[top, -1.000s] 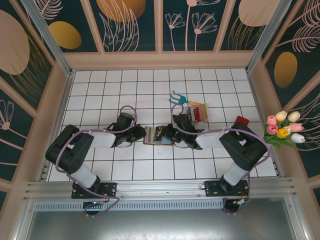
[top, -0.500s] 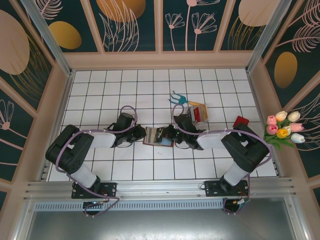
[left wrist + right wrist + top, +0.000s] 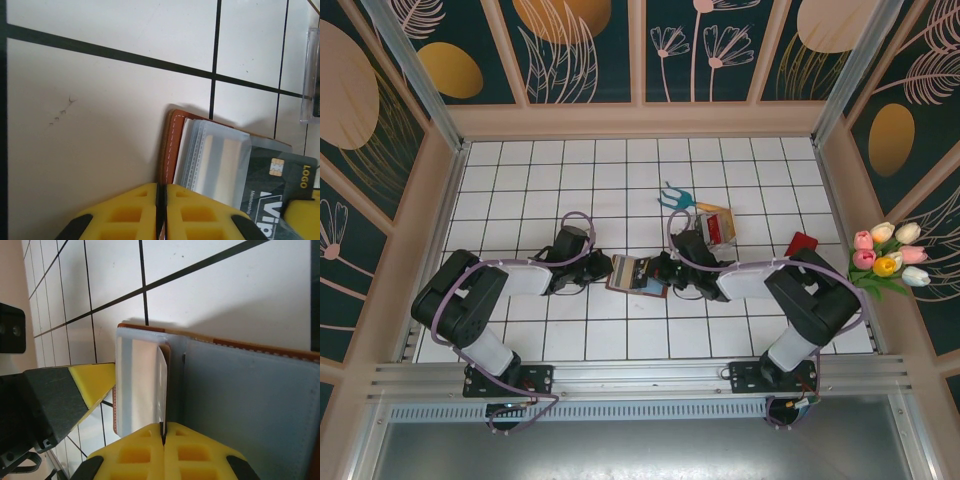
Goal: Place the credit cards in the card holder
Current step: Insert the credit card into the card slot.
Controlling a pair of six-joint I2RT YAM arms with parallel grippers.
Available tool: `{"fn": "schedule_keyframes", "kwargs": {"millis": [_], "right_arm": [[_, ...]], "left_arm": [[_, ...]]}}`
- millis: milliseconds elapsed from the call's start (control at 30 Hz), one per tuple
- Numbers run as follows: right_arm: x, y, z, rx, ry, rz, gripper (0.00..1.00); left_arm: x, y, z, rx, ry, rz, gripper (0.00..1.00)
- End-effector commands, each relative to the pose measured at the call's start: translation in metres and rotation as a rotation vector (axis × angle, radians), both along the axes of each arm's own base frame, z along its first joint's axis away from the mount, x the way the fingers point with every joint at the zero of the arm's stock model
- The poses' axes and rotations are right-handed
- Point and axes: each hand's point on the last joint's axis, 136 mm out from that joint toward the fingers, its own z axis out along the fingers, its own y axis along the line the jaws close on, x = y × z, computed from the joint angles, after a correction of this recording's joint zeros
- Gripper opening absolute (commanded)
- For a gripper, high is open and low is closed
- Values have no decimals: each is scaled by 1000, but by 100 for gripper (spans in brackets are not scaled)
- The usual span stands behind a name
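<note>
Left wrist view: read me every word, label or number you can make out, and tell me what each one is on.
"LOGO": on the dark grey card, next to its gold chip.
"ViP": large pale letters on the same card, cut off by the lower edge of the picture.
A small line starting "Member", beside the large letters: too small and blurred to read in full.
The visible part of the card holder has no lettering.

Card holder (image 3: 171, 145): smooth brown leather (clear glossy plastic sleeves inside). Credit card (image 3: 280, 182): glossy dark plastic. Bench (image 3: 100, 125): matt white tiles.
</note>
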Motion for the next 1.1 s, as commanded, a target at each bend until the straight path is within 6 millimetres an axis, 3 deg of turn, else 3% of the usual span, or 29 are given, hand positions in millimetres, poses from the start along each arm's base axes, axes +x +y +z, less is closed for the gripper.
{"fn": "schedule_keyframes", "kwargs": {"millis": [0, 500, 933, 1067], "right_arm": [[-12, 15, -7, 22, 41, 47, 0], [6, 23, 0, 76, 10, -32, 1], [5, 56, -3, 72, 64, -9, 8], [6, 45, -1, 12, 43, -25, 13]], "left_arm": [[-9, 4, -12, 24, 44, 5, 12], [-11, 4, -10, 17, 42, 5, 12], [-17, 4, -5, -35, 43, 40, 12], [-16, 8, -5, -18, 39, 55, 12]]}}
